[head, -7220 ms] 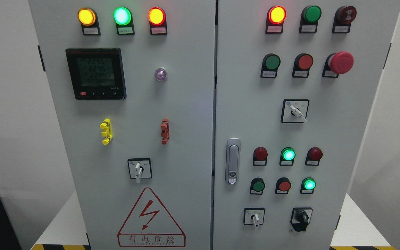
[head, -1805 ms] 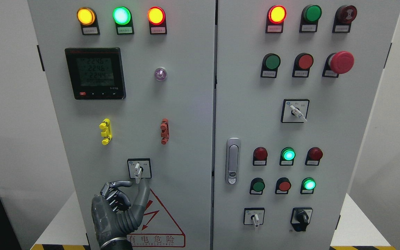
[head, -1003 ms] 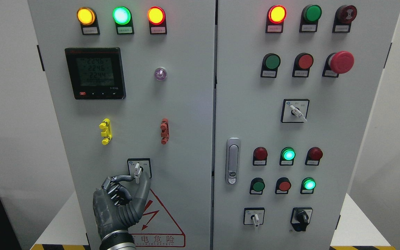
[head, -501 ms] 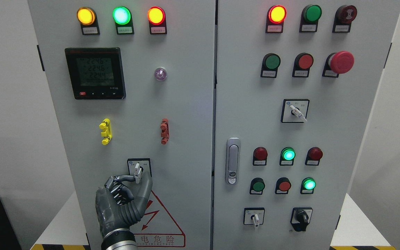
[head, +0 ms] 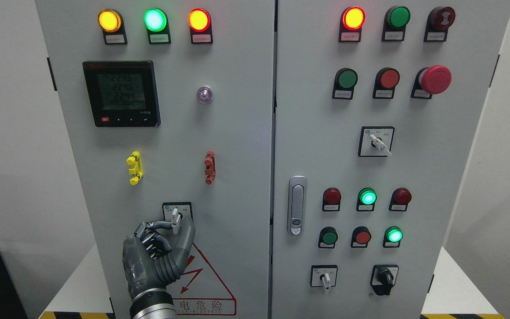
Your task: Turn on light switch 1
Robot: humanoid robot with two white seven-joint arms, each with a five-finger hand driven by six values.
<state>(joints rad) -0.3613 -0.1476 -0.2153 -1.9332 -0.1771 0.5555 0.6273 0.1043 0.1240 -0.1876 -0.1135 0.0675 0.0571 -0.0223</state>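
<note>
Switch 1 (head: 175, 218): white lever on a black-framed plate, low on the left cabinet door (head: 237, 146), lever pointing roughly straight down. Left hand (head: 157, 252) comes up from the bottom edge, left of the middle. Index finger (head: 157, 226) reaches in from the lever's left, thumb (head: 187, 237) rises on its right; the two pinch the lever's lower end between them. Remaining fingers curl into the palm, below and left of the lever. Contact at both tips looks made, though the thumb tip partly hides the plate's lower right corner.

Just below the thumb: red warning triangle (head: 202, 283), partly covered by the wrist. Above the fingers, well apart: yellow clip (head: 134, 168) to the upper left, red clip (head: 210, 167) to the upper right. Higher still: meter (head: 121, 94) and small violet lamp (head: 204, 94). Top row over the hand: amber, green and amber-red lamps, all lit.

Right of the thumb, across the door seam: silver latch (head: 297, 205). Right hand not seen.
</note>
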